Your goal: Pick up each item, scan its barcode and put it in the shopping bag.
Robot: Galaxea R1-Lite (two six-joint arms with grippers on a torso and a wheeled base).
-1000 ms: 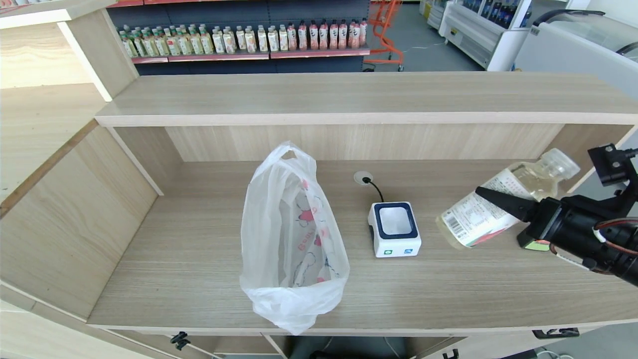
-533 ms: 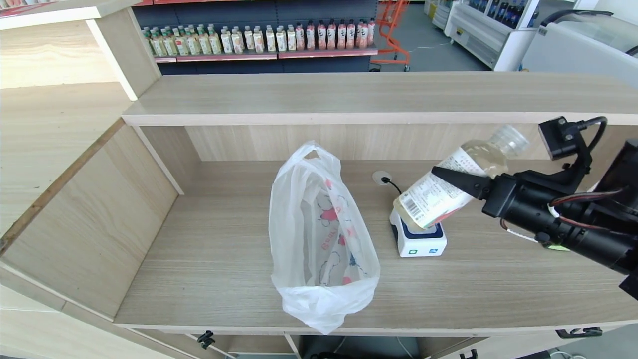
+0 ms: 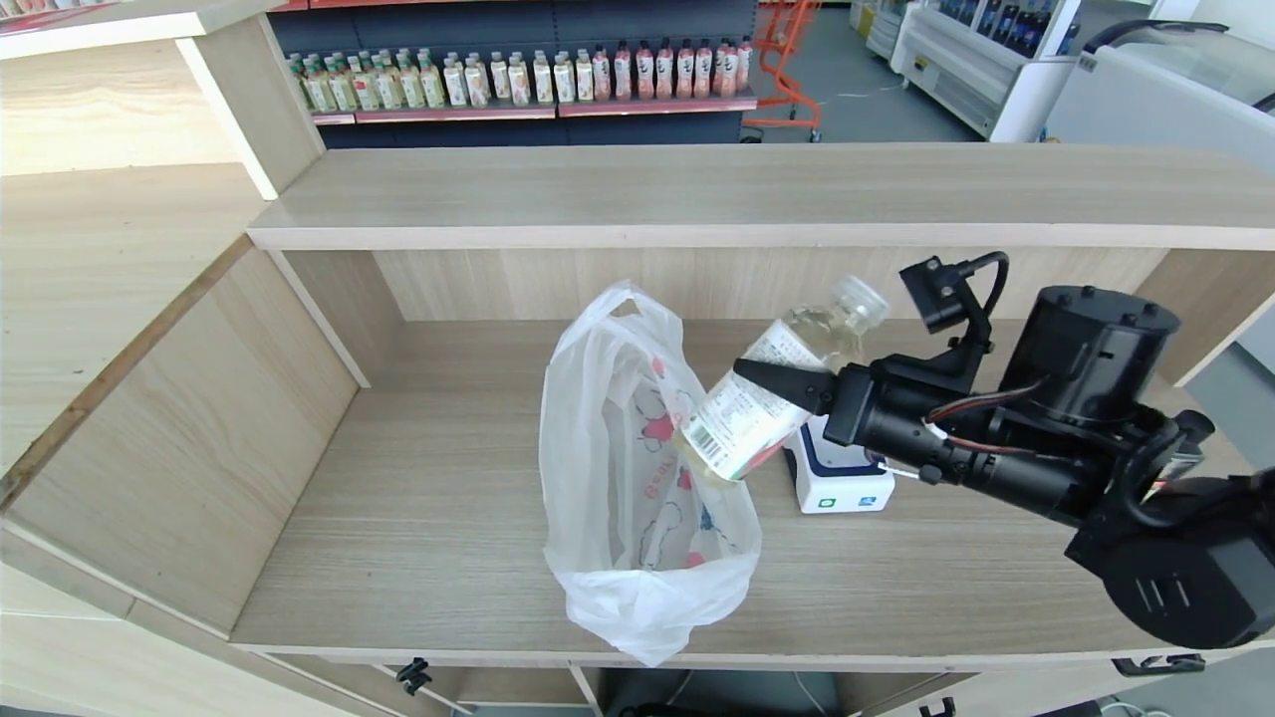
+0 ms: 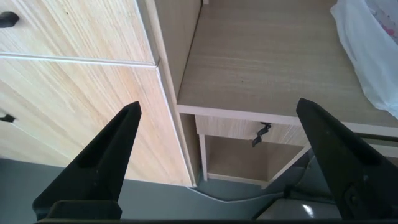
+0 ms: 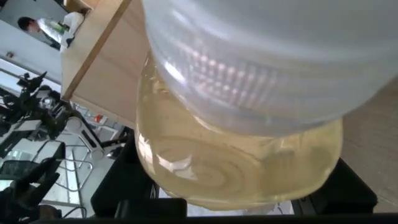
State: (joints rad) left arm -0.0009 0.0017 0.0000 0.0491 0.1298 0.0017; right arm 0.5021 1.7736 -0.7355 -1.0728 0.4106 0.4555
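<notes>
The right gripper is clenched around the middle of the bottle and holds it in the air, tilted, with the cap up toward the back wall and the bottom down toward the bag. One second ago the bottle was on the right side of the scanner. Half a second ago its bottom end, where the barcode is, was over the scanner window. Now the arm has carried it further left, so the bottom is above the right edge of the bag and the scanner is uncovered again, just beside the bag on the bench. I judge from this that the scan pass is finished and the placing step has started. The bottle is not yet inside the bag. The bag mouth looks soft and partly fallen, so the bottle may push the plastic down instead of going in. The left gripper is released, its fingers wide apart, held well above the bench top, near its front.
</notes>
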